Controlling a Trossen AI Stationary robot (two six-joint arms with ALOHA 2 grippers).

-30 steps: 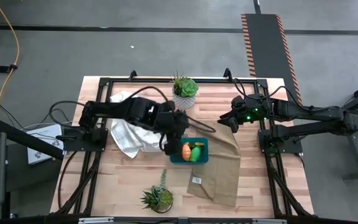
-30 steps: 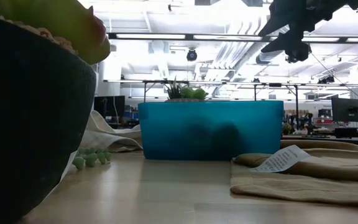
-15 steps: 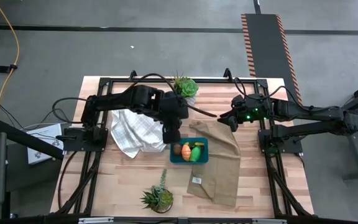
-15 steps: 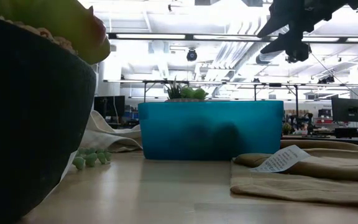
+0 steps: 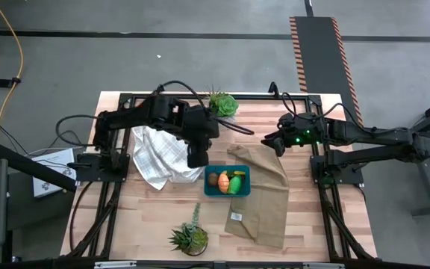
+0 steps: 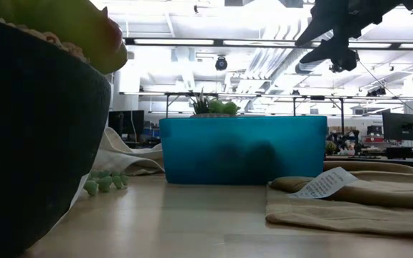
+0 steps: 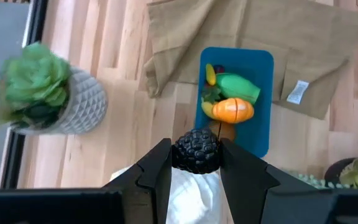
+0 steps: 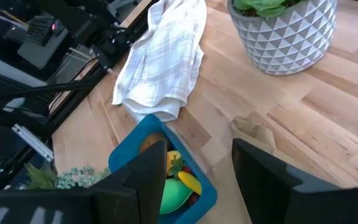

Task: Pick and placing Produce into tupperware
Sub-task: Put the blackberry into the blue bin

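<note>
Over wooden table (image 5: 125, 224), left gripper (image 7: 196, 163) apparently clamps blackberry (image 7: 196, 150).

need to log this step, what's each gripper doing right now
left gripper: closed on a dark bumpy toy berry, above the white cloth.
right gripper: open, holding nothing, waiting at the table's right side.

Past the right gripper (image 8: 191, 171), whose jaws stand apart, the wooden worktop (image 8: 303, 118) carries a teal tupperware (image 8: 132, 134) holding green, yellow and orange produce (image 8: 176, 183), a white checked cloth (image 8: 163, 59), a tan cloth's corner (image 8: 253, 130) and a white faceted plant pot (image 8: 284, 31).
</note>
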